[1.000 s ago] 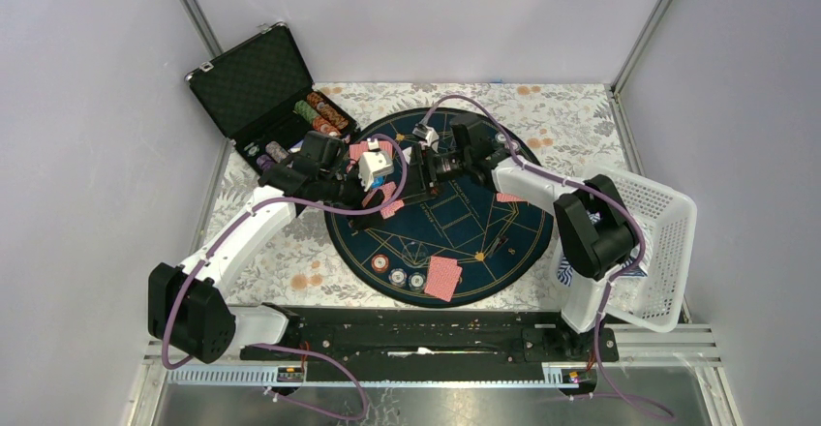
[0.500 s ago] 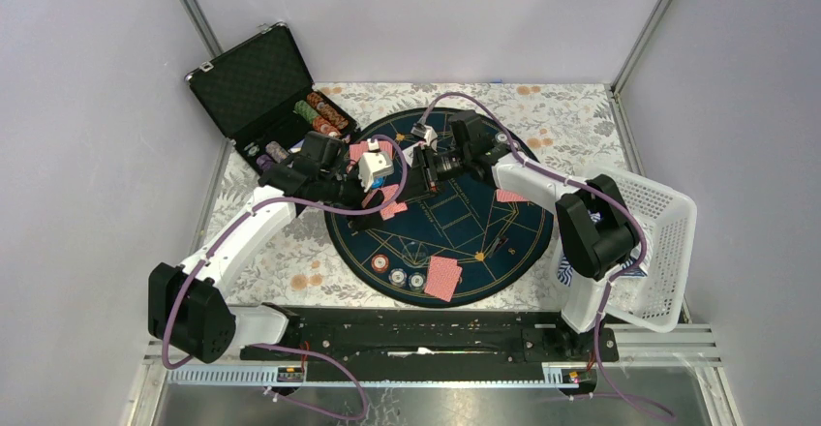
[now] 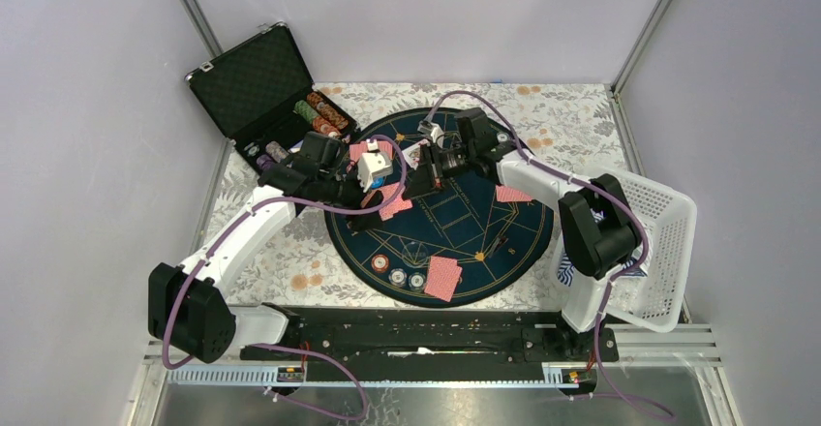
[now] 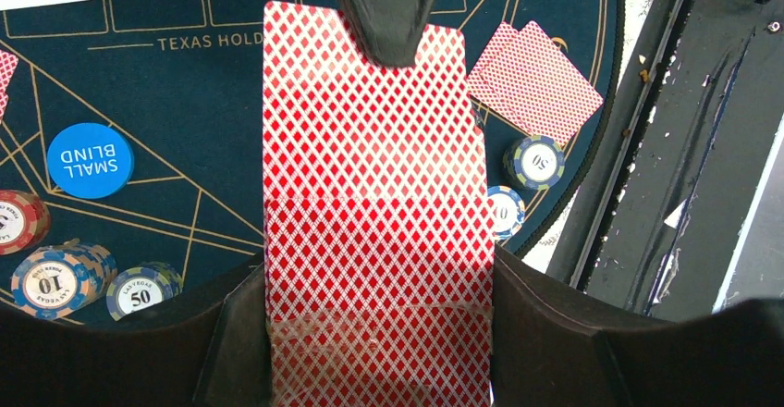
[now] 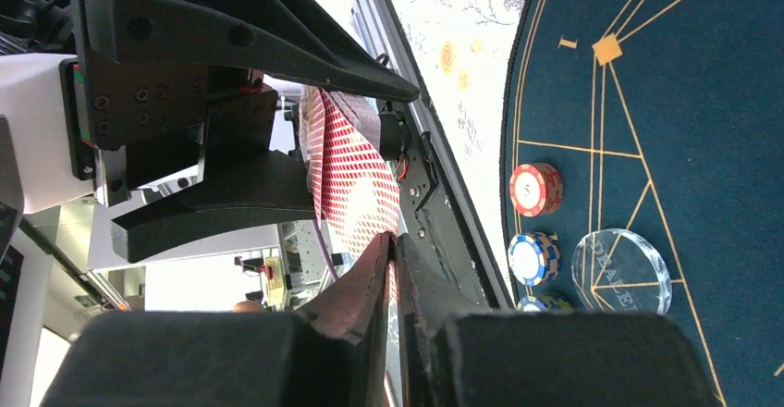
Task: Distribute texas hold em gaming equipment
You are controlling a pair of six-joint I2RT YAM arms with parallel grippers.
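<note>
The left tool (image 4: pixel 374 333) grips a deck of red-backed cards (image 5: pixel 349 180) by its long sides, above the round blue poker mat (image 3: pixel 484 228) on the worktop (image 3: pixel 571 116). The right tool (image 5: pixel 394 264) meets it from the opposite side, its fingers pressed together on the far edge of the top card (image 4: pixel 370 129). On the mat below lie a blue Small Blind disc (image 4: pixel 90 160), stacks of striped chips (image 4: pixel 57 279), a face-down pair of cards (image 4: pixel 536 79) and a clear dealer button (image 5: pixel 621 273). Rows of chips (image 3: pixel 319 111) sit in the open black case (image 3: pixel 254 82) at the left rear. A white basket (image 3: pixel 668 237) stands at the right.
</note>
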